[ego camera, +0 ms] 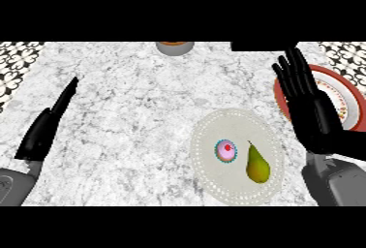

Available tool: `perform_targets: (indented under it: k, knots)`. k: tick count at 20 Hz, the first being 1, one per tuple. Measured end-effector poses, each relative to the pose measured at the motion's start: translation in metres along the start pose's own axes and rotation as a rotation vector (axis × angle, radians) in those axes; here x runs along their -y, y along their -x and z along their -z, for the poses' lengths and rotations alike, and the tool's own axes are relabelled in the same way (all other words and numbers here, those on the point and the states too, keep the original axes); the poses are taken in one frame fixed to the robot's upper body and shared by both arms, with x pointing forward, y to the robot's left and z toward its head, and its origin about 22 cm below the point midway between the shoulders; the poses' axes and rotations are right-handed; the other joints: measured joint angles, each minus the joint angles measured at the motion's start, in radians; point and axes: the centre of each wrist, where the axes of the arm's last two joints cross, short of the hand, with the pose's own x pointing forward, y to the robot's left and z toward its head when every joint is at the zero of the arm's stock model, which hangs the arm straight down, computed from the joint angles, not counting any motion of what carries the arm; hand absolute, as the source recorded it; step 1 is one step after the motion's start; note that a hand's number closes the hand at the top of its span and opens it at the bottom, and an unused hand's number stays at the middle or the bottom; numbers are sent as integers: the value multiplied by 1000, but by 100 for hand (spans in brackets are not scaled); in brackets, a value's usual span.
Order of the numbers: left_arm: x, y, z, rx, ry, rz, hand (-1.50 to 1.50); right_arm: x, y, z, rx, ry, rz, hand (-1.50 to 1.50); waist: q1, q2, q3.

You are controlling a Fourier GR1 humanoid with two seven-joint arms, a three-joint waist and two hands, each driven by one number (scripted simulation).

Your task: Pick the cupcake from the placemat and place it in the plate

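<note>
Left hand (44, 130): rested at the desk's (129, 121) left edge, fingers straight, empty.
Cupcake (226, 150): sat on placemat (236, 123), beside pear (257, 163), not yet grasped.
Right hand (309, 104): fingers straight, empty, over the plate (348, 94), likely poised to reach.

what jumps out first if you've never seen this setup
The pink-topped cupcake and the green pear stand side by side on the pale round placemat, right of centre on the marble counter. Just right of them, the open black right hand stands over the red-rimmed plate. The left hand rests at the left edge.
</note>
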Motion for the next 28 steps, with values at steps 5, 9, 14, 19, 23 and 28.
perform_targets:
  k: [5,9,14,19,23,28]
  knots:
    - [12,-15,12,-24,-34,-110,0,-58,7,4,-92,-147,84,-150,18,32,-11]
    - [28,-14,12,-76,-28,-197,0,-70,0,12,-21,-398,-253,150,35,24,-32]
    - [43,-19,18,-121,-41,-291,0,-110,57,-35,-143,-463,-340,-150,18,40,-20]
    - [42,-17,25,-144,-51,-317,0,-110,87,-71,-106,-503,-460,-150,5,43,-16]
    - [36,-20,26,-150,-57,-323,0,-94,70,-69,-18,-461,-564,-150,1,41,-16]
    - [43,-20,22,-157,-53,-329,0,-75,31,-55,-15,-461,-707,-150,-1,39,-16]
